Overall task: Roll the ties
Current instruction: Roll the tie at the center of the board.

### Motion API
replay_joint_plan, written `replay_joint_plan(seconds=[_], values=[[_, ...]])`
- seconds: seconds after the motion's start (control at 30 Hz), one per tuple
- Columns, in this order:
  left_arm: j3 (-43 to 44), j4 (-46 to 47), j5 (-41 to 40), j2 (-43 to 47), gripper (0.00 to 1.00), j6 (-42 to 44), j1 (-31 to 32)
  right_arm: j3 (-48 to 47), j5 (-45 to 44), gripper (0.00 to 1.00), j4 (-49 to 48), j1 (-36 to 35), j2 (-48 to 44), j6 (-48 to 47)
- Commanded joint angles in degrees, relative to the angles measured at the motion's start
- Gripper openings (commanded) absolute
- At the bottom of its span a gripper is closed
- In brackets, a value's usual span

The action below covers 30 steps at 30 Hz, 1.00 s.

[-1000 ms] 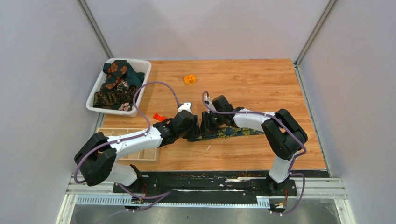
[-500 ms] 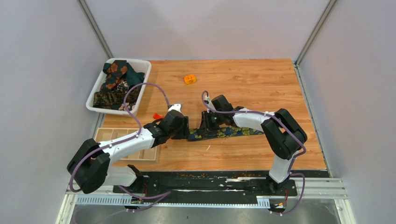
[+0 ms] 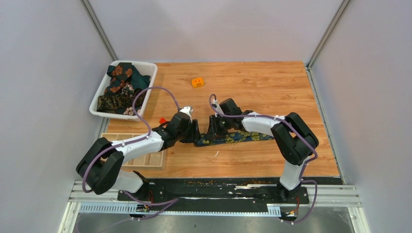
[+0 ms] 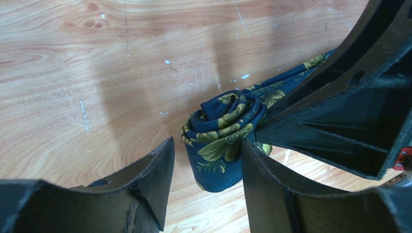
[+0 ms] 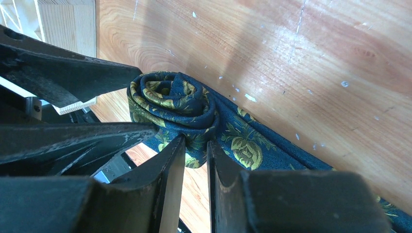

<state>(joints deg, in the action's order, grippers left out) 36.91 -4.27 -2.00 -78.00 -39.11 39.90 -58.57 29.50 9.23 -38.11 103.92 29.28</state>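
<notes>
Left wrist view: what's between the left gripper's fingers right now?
The rolled-up end of the navy tie stands in the gap of the left gripper. The jaws are open on either side of the roll. The left wrist view shows this most clearly.

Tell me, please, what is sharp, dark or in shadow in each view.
Left wrist view: rolled tie sharp, near fingers dark with little detail, faint broad shadows on the table. Right wrist view: the same, its fingers almost black. Top view: even light, no glare.
</notes>
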Motion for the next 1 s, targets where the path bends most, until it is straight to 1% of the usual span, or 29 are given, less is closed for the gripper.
replay_joint_plan(seconds=[0.0, 0.2, 0.4, 0.5, 0.6, 0.7, 0.77, 0.97], values=[[-1.11, 4.02, 1.31, -2.19, 0.57, 0.35, -0.98, -2.07, -0.93, 0.23, 0.16, -0.18, 1.0, -0.73], [-2.39, 8.11, 3.52, -5.08, 0.45, -0.16, -2.01, -2.4, -1.0, 0.23, 0.44, -0.17, 1.24, -0.99], [-2.69, 8.99, 4.51, -6.3, 0.24, -0.62, -2.02, -3.27, -0.69, 0.23, 1.05, -0.13, 1.51, -0.91], [-2.29, 7.48, 4.28, -5.66, 0.16, -0.46, -2.02, -4.02, -0.72, 0.28, 2.02, -0.22, 0.48, -1.1], [-0.8, 2.7, 2.19, -4.66, 0.12, -0.67, -2.02, -4.97, -1.97, 0.35, 3.79, -0.73, -1.52, -1.38], [0.95, -2.8, -0.73, -3.35, 0.1, -0.75, -2.02, -5.75, -4.33, 0.37, 5.72, -1.84, -3.39, -1.64], [1.97, -5.38, -2.13, -2.36, 0.1, -0.6, -1.89, -5.75, -5.59, 0.35, 6.21, -2.62, -4.09, -1.08], [4.93, -11.6, -5.69, -0.17, 0.09, -0.35, -0.93, -6.16, -7.39, 0.25, 4.96, -5.26, -2.8, 0.41]])
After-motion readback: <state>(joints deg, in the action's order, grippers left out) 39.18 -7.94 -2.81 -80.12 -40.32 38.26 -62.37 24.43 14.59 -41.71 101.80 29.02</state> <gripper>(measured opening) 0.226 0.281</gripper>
